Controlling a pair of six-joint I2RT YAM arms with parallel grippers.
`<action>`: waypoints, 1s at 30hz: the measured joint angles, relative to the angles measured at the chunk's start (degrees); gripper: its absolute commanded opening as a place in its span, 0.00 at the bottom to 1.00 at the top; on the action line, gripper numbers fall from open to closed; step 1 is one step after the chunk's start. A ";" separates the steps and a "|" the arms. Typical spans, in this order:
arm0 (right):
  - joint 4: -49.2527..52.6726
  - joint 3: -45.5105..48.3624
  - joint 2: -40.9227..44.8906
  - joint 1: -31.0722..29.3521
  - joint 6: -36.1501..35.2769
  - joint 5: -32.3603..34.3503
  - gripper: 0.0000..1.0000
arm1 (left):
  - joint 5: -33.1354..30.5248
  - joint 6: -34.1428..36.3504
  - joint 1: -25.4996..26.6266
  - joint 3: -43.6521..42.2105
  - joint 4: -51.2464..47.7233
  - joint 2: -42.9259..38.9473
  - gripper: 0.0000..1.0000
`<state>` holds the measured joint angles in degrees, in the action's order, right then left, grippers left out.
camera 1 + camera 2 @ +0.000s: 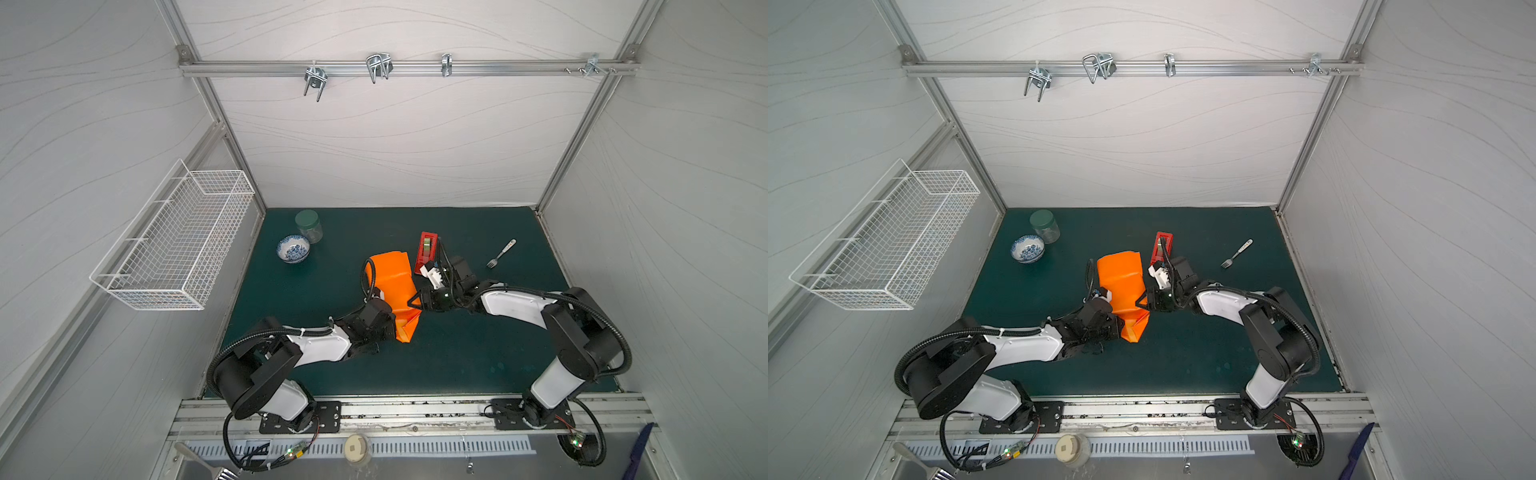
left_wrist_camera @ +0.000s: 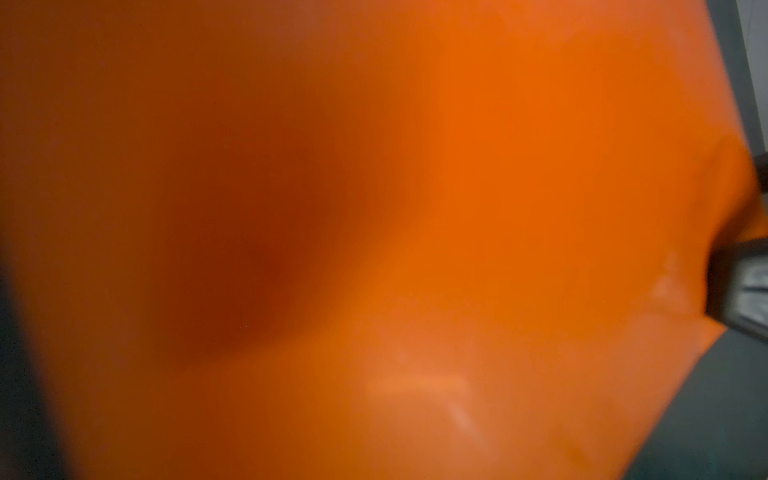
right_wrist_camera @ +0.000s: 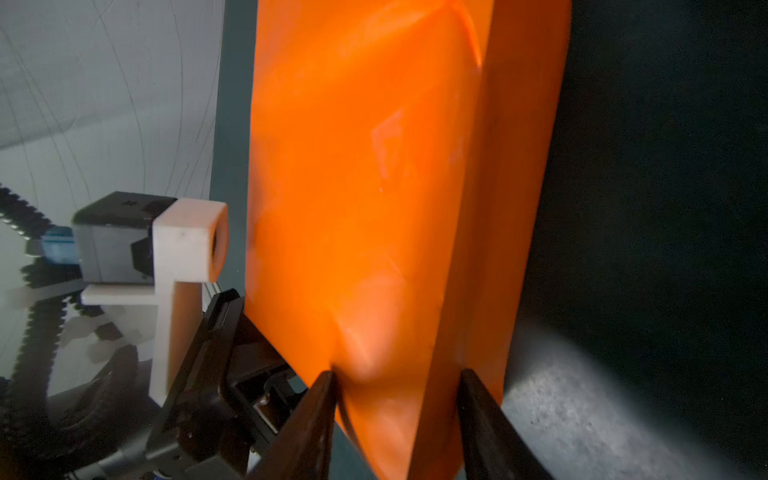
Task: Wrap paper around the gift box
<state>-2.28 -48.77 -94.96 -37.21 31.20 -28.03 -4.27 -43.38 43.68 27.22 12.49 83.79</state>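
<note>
Right wrist view gives the closest look. The paper (image 3: 374, 208) is smooth, glossy orange, folded into a long, flat-sided bundle with soft creases and one sharp edge. The right tool (image 3: 397, 374) is partly closed, its two dark tapered fingers (image 3: 320, 419) pressing opposite faces of the bundle's near end and gripping it. The speckled, matte dark green tabletop (image 3: 602, 415) shows beside it.

Left wrist view is almost wholly a blurred orange field, with slivers of dark surface at its borders, and a dark, grey-faced fingertip shows at the right edge.

Both top views show what the wrist views do not. The bundle sits mid-tabletop between the two arms, just beside the narrow red tape dispenser (image 1: 427, 251), and its front end is folded into a triangular flap. The left tool (image 1: 1115, 326) is against the bundle's left side with its jaws hidden under the wrist, so I cannot tell how far open it is.

The gift box is not visible in any view. Whether the bundle touches the tabletop is unclear.

A metal fork (image 1: 500, 253) lies well to the right. A patterned bowl (image 1: 293, 248) and a lidded clear jar (image 1: 308, 225) stand at the far left.
</note>
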 measured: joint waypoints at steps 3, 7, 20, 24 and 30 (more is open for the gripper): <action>-0.22 0.00 0.00 -0.02 -0.02 0.04 0.47 | -0.26 0.00 -0.02 -0.04 -0.59 -0.48 0.27; -0.42 0.02 0.00 -0.07 -0.04 0.09 0.47 | -1.27 0.07 -0.07 -0.94 -3.04 -2.91 0.27; -0.96 0.33 -0.02 -0.07 -0.04 -0.04 0.46 | -2.38 1.38 -0.07 -2.89 -5.57 -5.38 0.10; -0.98 0.33 -0.02 -0.04 -0.07 -0.04 0.46 | -2.38 1.38 0.26 -2.99 -5.29 -5.16 0.05; -0.96 0.33 -0.02 -0.07 -0.04 -0.04 0.46 | -2.40 1.27 1.75 -3.17 -5.01 -5.14 0.00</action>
<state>-3.25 -48.45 -94.98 -37.28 31.16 -28.08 -6.68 -42.11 45.43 24.05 7.49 78.65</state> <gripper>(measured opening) 0.462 0.047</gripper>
